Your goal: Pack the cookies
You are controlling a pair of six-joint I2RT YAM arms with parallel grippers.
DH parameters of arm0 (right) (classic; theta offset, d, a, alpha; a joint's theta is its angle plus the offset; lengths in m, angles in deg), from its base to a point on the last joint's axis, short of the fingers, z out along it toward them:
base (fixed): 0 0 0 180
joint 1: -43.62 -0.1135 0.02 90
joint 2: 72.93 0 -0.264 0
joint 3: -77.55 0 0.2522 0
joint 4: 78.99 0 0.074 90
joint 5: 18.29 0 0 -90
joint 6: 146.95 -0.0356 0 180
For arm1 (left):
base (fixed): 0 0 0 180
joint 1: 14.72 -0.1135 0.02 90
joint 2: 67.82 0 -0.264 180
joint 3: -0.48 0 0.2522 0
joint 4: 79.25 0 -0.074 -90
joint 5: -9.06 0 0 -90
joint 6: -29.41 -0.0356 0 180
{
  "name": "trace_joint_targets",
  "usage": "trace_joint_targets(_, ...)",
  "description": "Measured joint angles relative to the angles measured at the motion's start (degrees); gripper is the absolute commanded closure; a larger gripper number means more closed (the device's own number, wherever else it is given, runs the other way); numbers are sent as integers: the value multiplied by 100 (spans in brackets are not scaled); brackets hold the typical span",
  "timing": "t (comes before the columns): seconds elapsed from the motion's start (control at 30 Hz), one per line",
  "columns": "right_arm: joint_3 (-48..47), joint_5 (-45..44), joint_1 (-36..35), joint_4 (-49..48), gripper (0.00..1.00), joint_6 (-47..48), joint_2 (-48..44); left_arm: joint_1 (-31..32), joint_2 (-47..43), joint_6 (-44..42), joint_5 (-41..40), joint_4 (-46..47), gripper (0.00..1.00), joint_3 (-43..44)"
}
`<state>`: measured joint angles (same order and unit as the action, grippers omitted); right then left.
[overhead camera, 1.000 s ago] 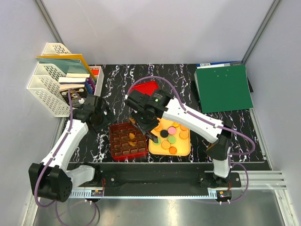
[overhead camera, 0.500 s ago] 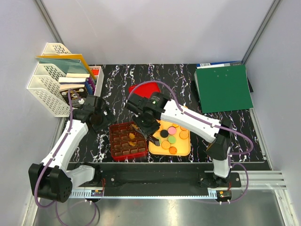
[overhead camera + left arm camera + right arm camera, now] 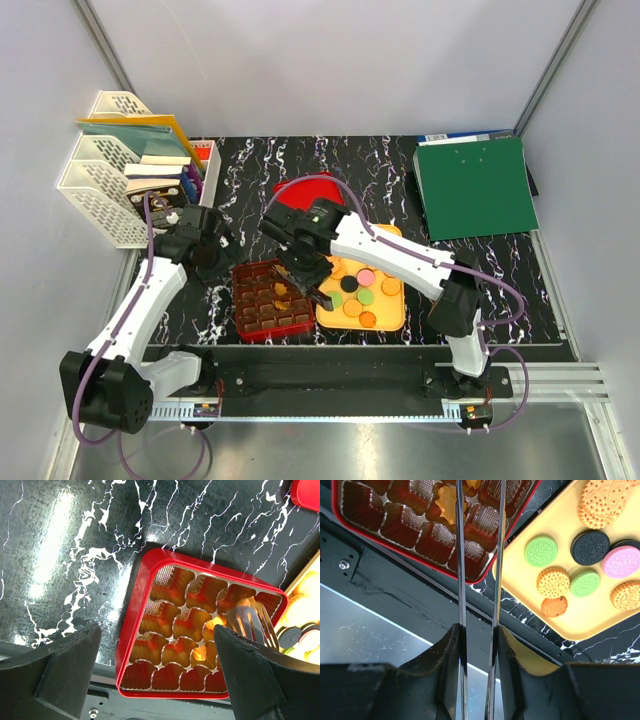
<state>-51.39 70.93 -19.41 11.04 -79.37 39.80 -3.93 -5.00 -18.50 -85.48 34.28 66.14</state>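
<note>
Cookies [image 3: 590, 547] in orange, green, pink and black lie mostly on the yellow tray [image 3: 388, 312], and a few golden ones, among them a flower-shaped cookie [image 3: 447, 502], sit in compartments of the red grid box [image 3: 262, 318] just left of the tray. The right arm reaches from its base across the tray and bends down over the box's right side. The right gripper [image 3: 477, 640] is clamped on a pair of metal tongs [image 3: 248, 616], whose two thin blades run nearly parallel with a narrow gap between them. The tong tips are cut off at the top of the right wrist view, and the left wrist view shows both slotted tips above a compartment with a golden cookie at them, but whether it is pinched cannot be told. The left arm stretches forward along the table's left side, and the left gripper [image 3: 203, 246] hangs with its fingers [image 3: 65, 675] spread wide, near the box's far left corner. A red object [image 3: 300, 186] beyond the right arm is largely hidden by it.
</note>
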Motion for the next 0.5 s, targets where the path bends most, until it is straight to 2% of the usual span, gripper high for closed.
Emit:
trace_joint_targets(0.03,-2,0,0,-31,65,15,55,0,-11,0,0,0,1,0)
trace_joint_targets(0.13,-26,2,0,-63,55,46,168,0,-22,0,0,0,1,-2)
trace_joint_targets(0.23,-146,-2,0,-59,49,66,223,0,-24,0,0,4,1,-22)
trace_joint_targets(0.37,-407,-37,0,-33,45,74,245,-7,-22,0,-2,-13,1,-70)
trace_joint_targets(0.5,-645,-184,0,7,46,76,243,-7,-22,0,-2,-13,1,-70)
